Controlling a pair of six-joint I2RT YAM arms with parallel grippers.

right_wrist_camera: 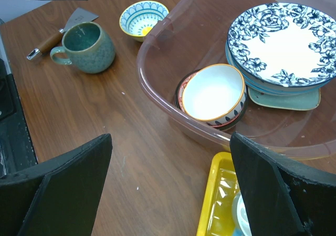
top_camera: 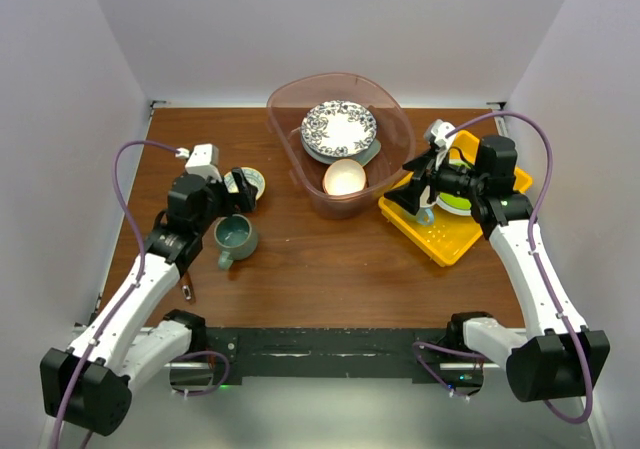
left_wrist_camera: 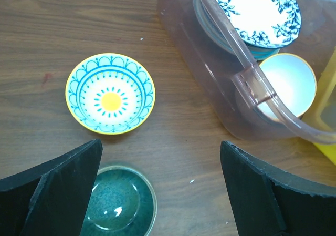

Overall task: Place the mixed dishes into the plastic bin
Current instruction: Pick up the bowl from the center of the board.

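Brown wooden table (top_camera: 320, 269) — left gripper (left_wrist_camera: 160, 144), jaws wide and empty, hangs by small blue-and-yellow patterned bowl, probably next for translucent pinkish plastic bin (left_wrist_camera: 210, 52); right gripper (right_wrist_camera: 170, 141) jaws equally wide, empty.

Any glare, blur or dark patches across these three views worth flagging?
Top view: even, soft light, hardly any shadows, all sharp. Left wrist view: small glints inside the teal mug; the bin wall tints what sits behind it; the left claw is near-black, with little detail. Right wrist view: crisp on the flowered plate and white-lined bowl; the right claw is equally dark.
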